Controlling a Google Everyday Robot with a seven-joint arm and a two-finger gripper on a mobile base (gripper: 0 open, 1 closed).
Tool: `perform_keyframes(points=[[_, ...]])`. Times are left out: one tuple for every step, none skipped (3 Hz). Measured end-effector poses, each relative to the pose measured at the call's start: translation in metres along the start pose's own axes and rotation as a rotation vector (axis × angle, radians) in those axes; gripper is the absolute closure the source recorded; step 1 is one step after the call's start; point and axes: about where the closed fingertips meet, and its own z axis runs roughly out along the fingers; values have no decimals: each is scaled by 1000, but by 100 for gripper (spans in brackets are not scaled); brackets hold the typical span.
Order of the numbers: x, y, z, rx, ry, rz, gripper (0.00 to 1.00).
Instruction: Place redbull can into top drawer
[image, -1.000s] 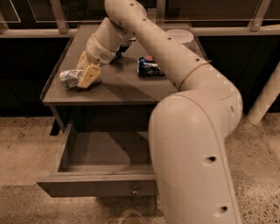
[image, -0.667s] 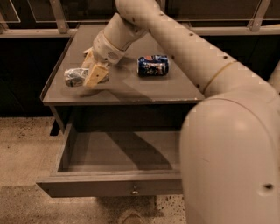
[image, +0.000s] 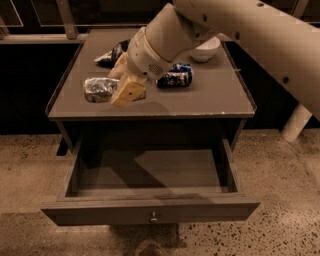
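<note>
The redbull can (image: 97, 89), slim and silvery, is held sideways over the front left of the table top (image: 210, 97). My gripper (image: 117, 88) comes down from the upper right. Its tan fingers (image: 129, 92) are closed around the can's right end. The can hangs above the table top. The top drawer (image: 100, 211) stands pulled open below the table, with a small round knob (image: 153, 217) on its front panel. Nothing shows inside the drawer.
A short dark blue can (image: 175, 77) lies on the table just right of my wrist. A dark blue and white snack bag (image: 111, 52) lies at the back left, and a white bowl (image: 205, 49) at the back right. My arm spans the upper right.
My arm has swung and now covers less of the drawer. The gripper stays closed on the can over the front left of the table top, a little further to the right.
</note>
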Motion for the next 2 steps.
perform_keyframes(points=[[-21,45,-32,126,-7,3,100],[15,65,-39,158,40,72,100]])
